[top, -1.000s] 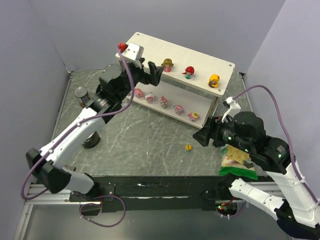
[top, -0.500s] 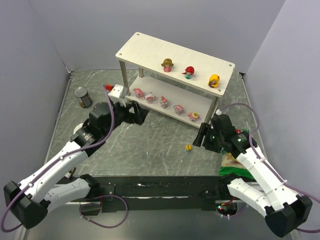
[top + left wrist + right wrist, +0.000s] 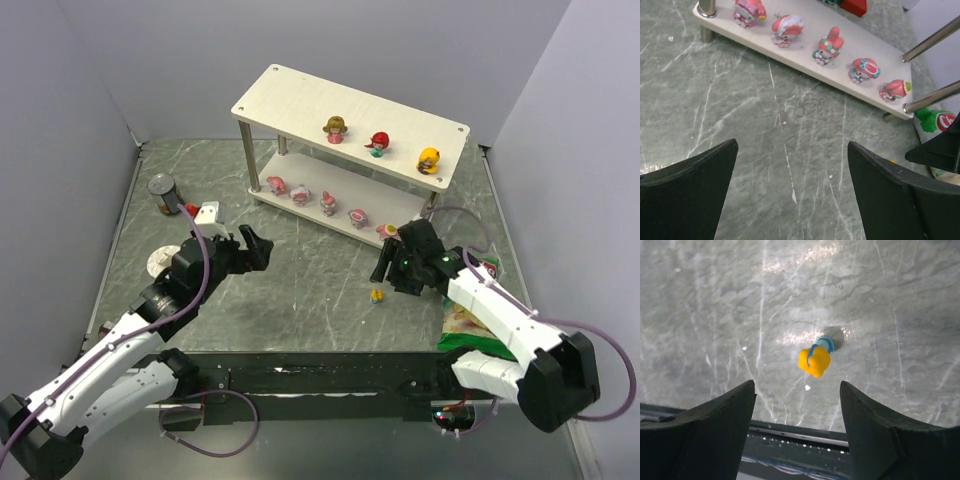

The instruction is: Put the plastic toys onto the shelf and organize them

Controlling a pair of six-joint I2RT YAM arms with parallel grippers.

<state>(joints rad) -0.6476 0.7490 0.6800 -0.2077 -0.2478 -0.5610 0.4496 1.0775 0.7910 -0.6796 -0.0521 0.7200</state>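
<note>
The shelf [image 3: 300,90] stands at the back of the table. Three toys stand on its top board: brown-pink [image 3: 335,129], red [image 3: 377,144], orange-yellow [image 3: 429,160]. Several pink-and-white toys [image 3: 829,45] line the lower board [image 3: 805,20]. A yellow-blue toy [image 3: 376,295] lies on the table; in the right wrist view the toy [image 3: 815,359] is just ahead of the fingers. My right gripper [image 3: 385,268] is open and empty right behind it. My left gripper [image 3: 258,248] is open and empty, well above the table, left of the shelf's front.
A metal can [image 3: 164,193] stands at the far left, a round lid [image 3: 157,262] near the left arm. A green chips bag [image 3: 474,325] lies at the right front. A green-red item [image 3: 936,120] sits by the shelf's right posts. The table's front edge [image 3: 800,437] is close below the right gripper.
The left arm has drawn back from the shelf's top and come down, still well above the table. The right gripper has moved left and down to the yellow-blue toy.
</note>
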